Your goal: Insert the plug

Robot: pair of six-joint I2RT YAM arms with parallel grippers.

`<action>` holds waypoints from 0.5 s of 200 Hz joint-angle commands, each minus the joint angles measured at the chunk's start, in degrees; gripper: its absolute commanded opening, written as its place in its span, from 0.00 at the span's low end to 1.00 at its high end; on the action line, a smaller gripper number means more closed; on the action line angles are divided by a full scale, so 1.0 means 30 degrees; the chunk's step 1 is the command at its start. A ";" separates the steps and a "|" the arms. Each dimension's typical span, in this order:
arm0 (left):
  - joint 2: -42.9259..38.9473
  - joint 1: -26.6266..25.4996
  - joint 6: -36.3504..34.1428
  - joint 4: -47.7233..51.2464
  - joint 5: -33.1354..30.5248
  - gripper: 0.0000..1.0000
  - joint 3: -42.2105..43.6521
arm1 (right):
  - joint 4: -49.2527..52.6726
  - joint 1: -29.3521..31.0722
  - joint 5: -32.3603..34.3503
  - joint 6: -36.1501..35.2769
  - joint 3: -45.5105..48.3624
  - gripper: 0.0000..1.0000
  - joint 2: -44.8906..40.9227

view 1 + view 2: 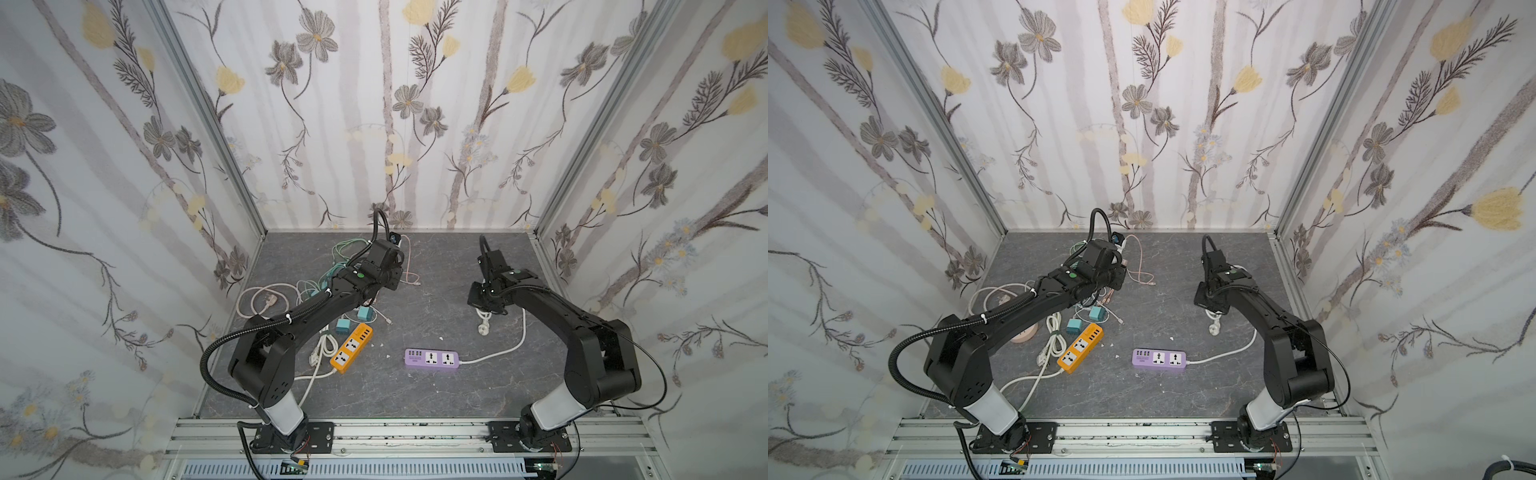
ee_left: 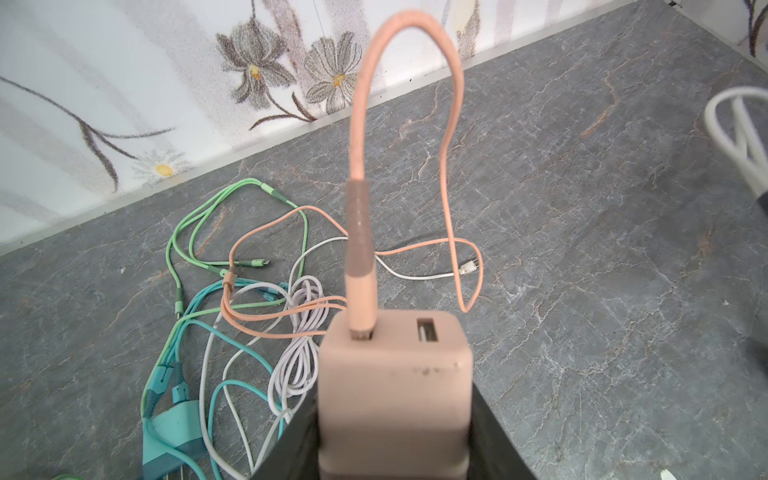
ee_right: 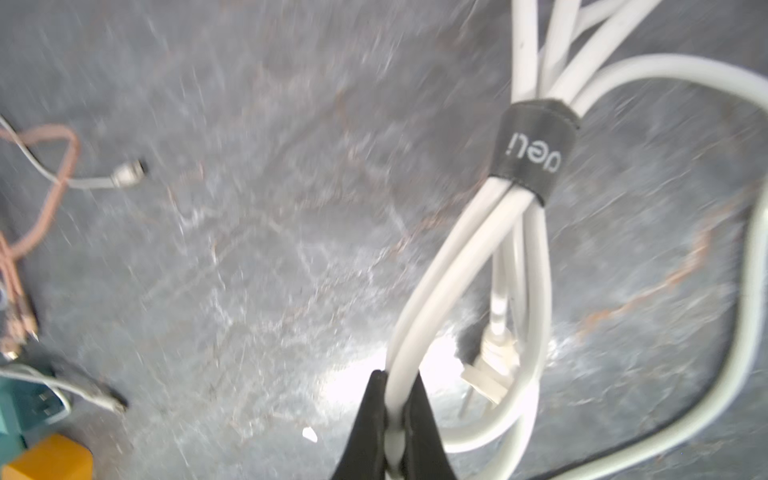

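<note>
On the table, one power strip lies left of centre with a tangle of cables behind it, a second power strip to its right, and a plug just behind and right of that.

Robot lab cell: wallpapered panels, aluminium rail.

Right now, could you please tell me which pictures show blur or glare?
Right wrist view: tabletop smeared by motion, bright glare patch beside the right pincer, white cable fairly crisp. Left wrist view: the close pink charger is soft, the loose cables behind sharp. Both top views: sharp, evenly lit.
</note>
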State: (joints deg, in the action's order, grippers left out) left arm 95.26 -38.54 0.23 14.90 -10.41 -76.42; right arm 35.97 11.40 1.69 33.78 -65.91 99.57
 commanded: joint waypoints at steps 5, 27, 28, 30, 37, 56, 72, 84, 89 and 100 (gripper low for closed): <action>-0.0260 -0.0587 -0.0609 -0.1507 0.0878 0.00 -0.0050 | -0.1609 -0.2976 0.0644 -0.0240 -0.0352 0.05 -0.0231; -0.0108 -0.0824 0.0132 -0.2404 0.2927 0.00 -0.0126 | -0.4056 -0.5523 0.0066 0.0785 -0.0433 0.06 0.0385; -0.0096 -0.0829 0.0145 -0.2454 0.2965 0.00 -0.0128 | -0.4096 -0.5613 0.0043 0.0797 -0.0496 0.06 0.0443; -0.0080 -0.0869 0.0155 -0.2550 0.3059 0.00 -0.0138 | -0.4149 -0.5769 -0.0010 0.0844 -0.0632 0.07 0.0597; 0.0003 -0.1030 0.0172 -0.2832 0.3288 0.00 -0.0137 | -0.4171 -0.6180 -0.0237 0.0927 -0.1248 0.08 0.1171; 0.0427 -0.1338 -0.0096 -0.3192 0.3452 0.00 -0.0437 | -0.3709 -0.6468 -0.0622 0.0969 -0.2851 0.21 0.2704; 0.0643 -0.1333 -0.0392 -0.3692 0.3983 0.00 -0.0307 | -0.4175 -0.6407 -0.0443 0.1661 -0.2779 0.37 0.2766; 0.0773 -0.1331 -0.0764 -0.4166 0.4585 0.00 -0.0113 | -0.4872 -0.6321 0.0099 0.2269 -0.2041 0.47 0.2042; 0.0806 -0.1331 -0.0974 -0.4337 0.4936 0.00 -0.0024 | -0.5048 -0.6250 0.0291 0.2414 -0.1732 0.51 0.1643; 0.0852 -0.1331 -0.1400 -0.4501 0.5840 0.00 0.0044 | -0.5136 -0.6051 0.0548 0.2425 -0.1265 0.61 0.0692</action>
State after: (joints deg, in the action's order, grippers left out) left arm 97.47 -42.50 -0.73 5.96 0.93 -76.75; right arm 24.51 -7.44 0.69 38.15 -71.68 105.67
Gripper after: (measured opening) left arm 0.417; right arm 0.522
